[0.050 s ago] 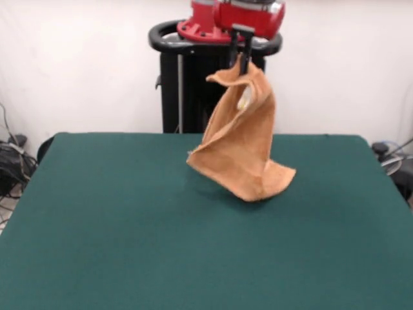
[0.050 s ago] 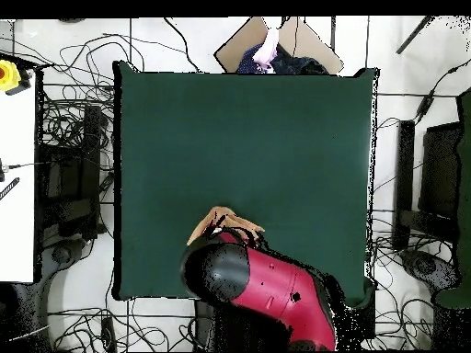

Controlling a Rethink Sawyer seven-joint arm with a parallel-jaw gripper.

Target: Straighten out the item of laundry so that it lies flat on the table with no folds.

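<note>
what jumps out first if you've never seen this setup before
The orange-tan towel hangs crumpled in mid-air from the gripper, which pinches its top corner, while its lower edge trails near the green table. From overhead, the red arm covers most of the towel at the table's robot-side edge.

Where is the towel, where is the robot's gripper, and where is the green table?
towel (image 1: 242,152): front view, middle of hanging cloth.
gripper (image 1: 241,57): front view, fingertips pinching the towel's top.
table (image 1: 103,219): front view, bare green top.
</note>
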